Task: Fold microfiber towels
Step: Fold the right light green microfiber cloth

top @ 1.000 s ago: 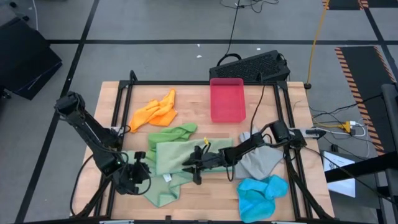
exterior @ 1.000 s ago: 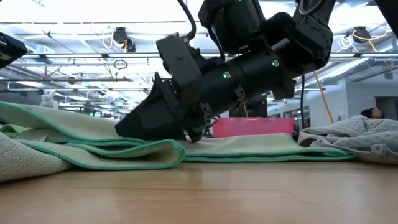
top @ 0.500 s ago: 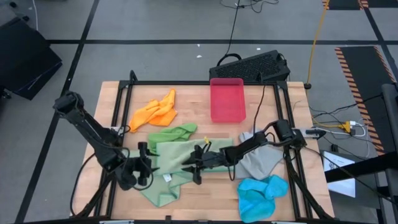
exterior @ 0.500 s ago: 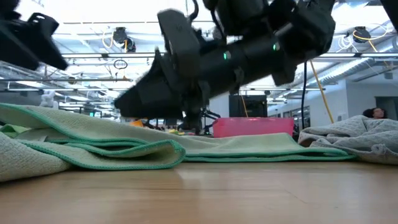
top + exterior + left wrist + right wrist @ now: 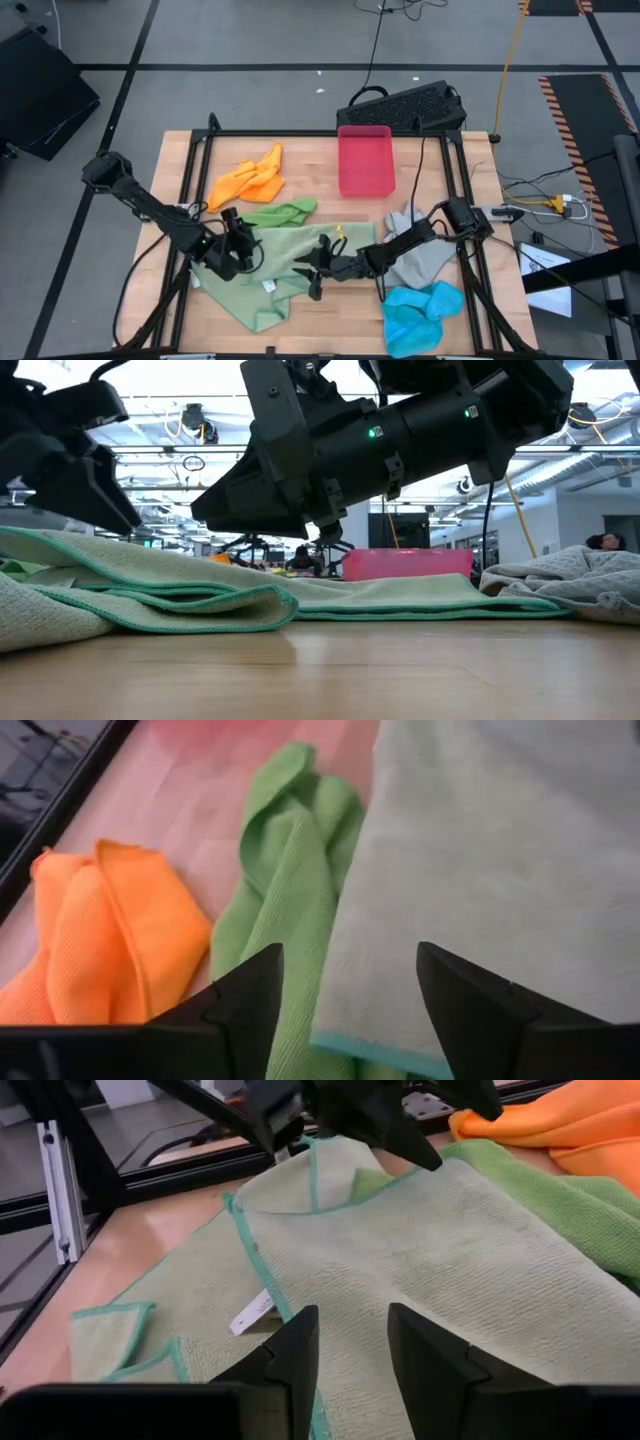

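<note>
From the high view, the pale sage green towel (image 5: 285,265) is seen spread over the near middle of the wooden table (image 5: 320,160), with the bright green towel (image 5: 280,213) bunched just beyond it, the orange towel (image 5: 250,178) crumpled farther back on the left, the grey towel (image 5: 415,255) heaped to the right and the bright blue towel (image 5: 420,312) at the near right edge. The pink-red tray (image 5: 365,160) is set at the far middle, well apart from the cloths.

The left gripper (image 5: 243,240) is placed at the sage towel's left edge; in the left wrist view its fingers (image 5: 240,1010) are seen spread apart above the teal-hemmed border, with nothing between them. The right gripper (image 5: 318,268) is found over the middle of the same towel; in the right wrist view its fingers (image 5: 290,1355) are shown parted, with no cloth pinched between them.

A white label (image 5: 252,1318) by the teal hem is revealed only by the right wrist view and, faintly, from above. Only the low view shows the sage towel's folded edge (image 5: 200,605) lying in rolled layers on the table, both grippers raised clear above it.
</note>
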